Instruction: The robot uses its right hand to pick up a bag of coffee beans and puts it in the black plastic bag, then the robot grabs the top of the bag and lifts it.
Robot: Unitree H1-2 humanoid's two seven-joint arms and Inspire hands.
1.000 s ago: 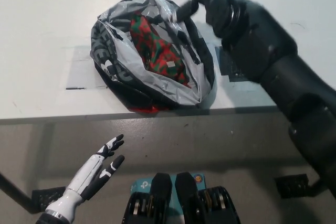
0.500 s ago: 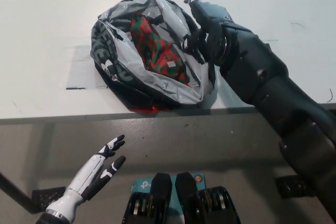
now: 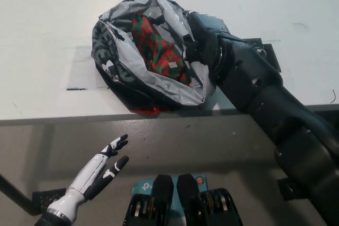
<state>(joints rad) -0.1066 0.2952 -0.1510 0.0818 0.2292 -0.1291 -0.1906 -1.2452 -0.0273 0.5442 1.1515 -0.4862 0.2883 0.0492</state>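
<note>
So the coffee bean bag (image 3: 159, 51), red and green patterned, is already lying inside the black plastic bag (image 3: 114, 70), whose mouth is spread wide and facing up, silver lining showing, which is presumably why it went in cleanly. The plastic bag sits on the white table (image 3: 47, 35) right at the near edge, slightly overhanging it by the look of the red reflection under the lip. First half of the task looks done; what's left is gathering the top and lifting. Right hand (image 3: 204, 30) is at the bag's right rim, pressed against or into the crumpled plastic there, placed where the rim stands highest, so likely going for the grab. Fingers are buried behind the rim folds and the wrist blocks the rest, so I can't tell how far they are apart or whether they have closed on plastic; contact with the rim looks real, a grip isn't confirmed. Left hand (image 3: 103, 170) hangs idle below table level at lower left, fingers straight and spread, holding nothing. Risk for the lift: only one side of the wide mouth gets pinched and the bag tips toward the table edge
</note>
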